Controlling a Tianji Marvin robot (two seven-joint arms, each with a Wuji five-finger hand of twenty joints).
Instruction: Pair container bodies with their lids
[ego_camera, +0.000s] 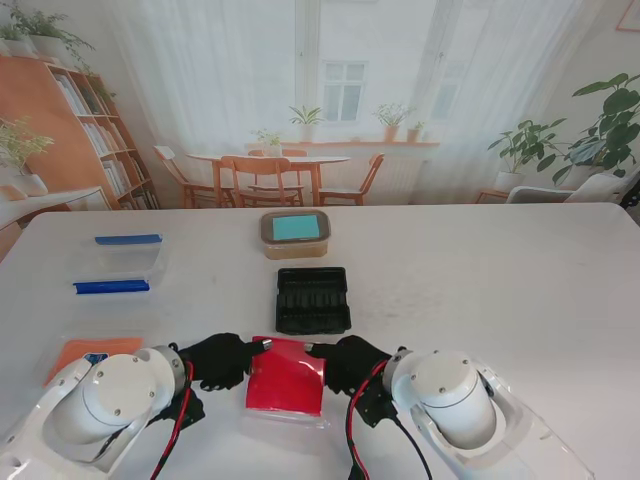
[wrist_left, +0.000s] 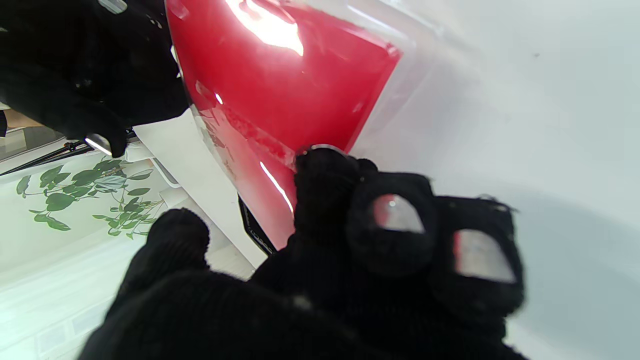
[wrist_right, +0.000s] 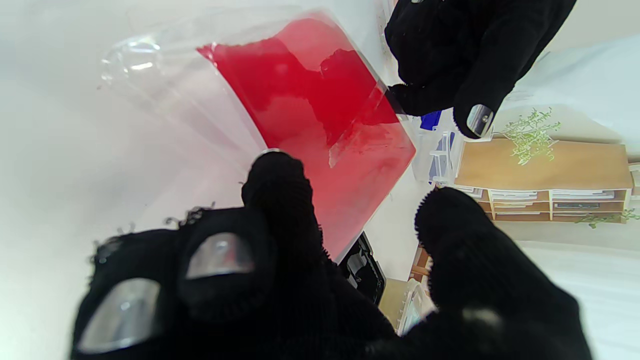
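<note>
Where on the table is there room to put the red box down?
Bare table spreads to the right of the black tray and tan container. The left is crowded: blue-edged box, orange lid. Both hands flank the red container.

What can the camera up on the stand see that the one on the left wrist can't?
Only the stand's view shows the whole table: the clear box with blue clips far on the left, the tan tub with a teal lid, and the orange lid beside the left arm. The left wrist's view shows up close a fingertip pressed against the red lid's edge. Both show the red lid on its clear container, between the left hand and the right hand, and the black tray, of which the wrist view catches only a sliver.
</note>
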